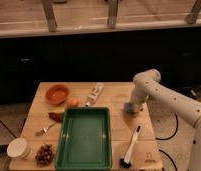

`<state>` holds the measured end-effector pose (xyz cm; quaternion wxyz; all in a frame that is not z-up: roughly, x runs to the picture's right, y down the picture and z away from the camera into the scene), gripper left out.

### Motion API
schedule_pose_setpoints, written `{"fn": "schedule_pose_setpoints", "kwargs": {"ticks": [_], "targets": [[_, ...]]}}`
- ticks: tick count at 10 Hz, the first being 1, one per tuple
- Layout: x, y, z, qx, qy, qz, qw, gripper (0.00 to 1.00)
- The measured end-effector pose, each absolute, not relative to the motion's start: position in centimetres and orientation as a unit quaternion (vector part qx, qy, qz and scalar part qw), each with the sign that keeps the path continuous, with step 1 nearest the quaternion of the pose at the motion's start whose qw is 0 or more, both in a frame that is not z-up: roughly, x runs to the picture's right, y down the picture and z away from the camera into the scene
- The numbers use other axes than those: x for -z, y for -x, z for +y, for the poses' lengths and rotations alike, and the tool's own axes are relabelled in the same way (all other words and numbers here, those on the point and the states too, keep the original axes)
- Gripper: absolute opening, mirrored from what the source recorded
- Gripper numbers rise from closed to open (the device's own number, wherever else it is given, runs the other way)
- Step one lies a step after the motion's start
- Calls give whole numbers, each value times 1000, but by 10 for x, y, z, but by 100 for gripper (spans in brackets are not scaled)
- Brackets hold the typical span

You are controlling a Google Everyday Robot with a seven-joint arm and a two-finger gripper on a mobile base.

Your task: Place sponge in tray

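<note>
No legible text, label, brand, number or sign found on any item; nothing can be made out on the long white object. Gripper stands low over the bench, right of the tray, fingers closed on the sponge.

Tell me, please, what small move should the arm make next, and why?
Probably a short lift straight up. The gripper is a little above the table with the sponge, shut and apparently gripping it, just right of the tray. The tray's raised rim lies between the sponge and the tray floor, so the sponge should clear the rim before it goes left.
</note>
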<state>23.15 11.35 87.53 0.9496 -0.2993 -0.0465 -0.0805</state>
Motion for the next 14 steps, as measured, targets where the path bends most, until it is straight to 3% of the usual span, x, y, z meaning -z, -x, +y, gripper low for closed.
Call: {"fn": "schedule_pose_setpoints", "kwargs": {"ticks": [4,14], "targets": [[-846,-226,90,85,290,-35,953,3],[-803,-200,88,125,285,-15,950,3]]}}
